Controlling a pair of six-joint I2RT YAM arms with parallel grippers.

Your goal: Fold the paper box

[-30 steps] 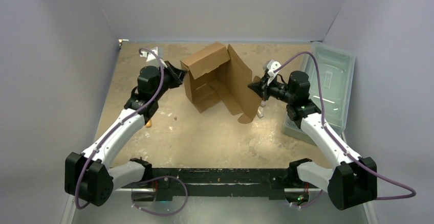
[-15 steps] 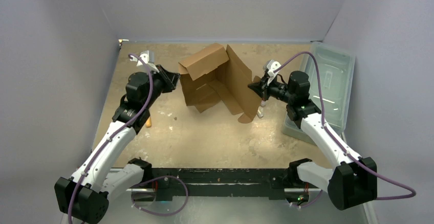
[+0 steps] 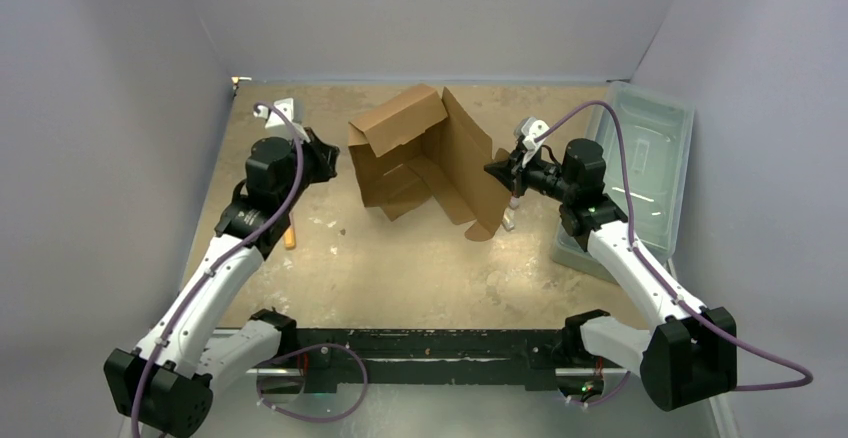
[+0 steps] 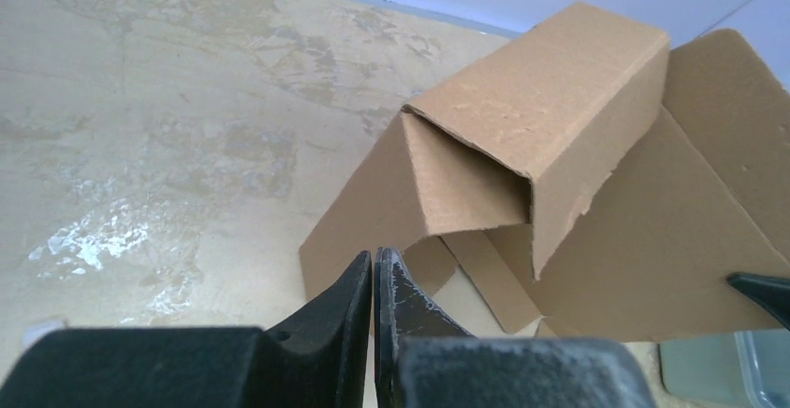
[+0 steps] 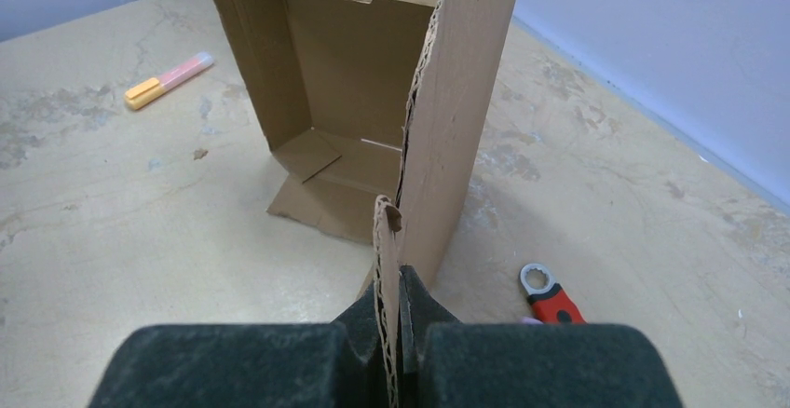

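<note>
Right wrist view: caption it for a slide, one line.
Right gripper pinches an upright flap of the half-folded paper box; a red-handled wrench lies beside it.

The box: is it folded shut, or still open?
Still open, half folded. The box has walls raised, but one big panel stands upright, pinched in the right fingers, and its inside shows.

paper box [image 3: 410,123]: 1 | plastic bin [image 3: 655,133]: 1 | wrench [image 5: 550,298]: 1 | marker [image 5: 168,80]: 1

Paper box [image 3: 415,153] — half folded
I see brown cardboard, walls partly raised, one long panel upright.
</note>
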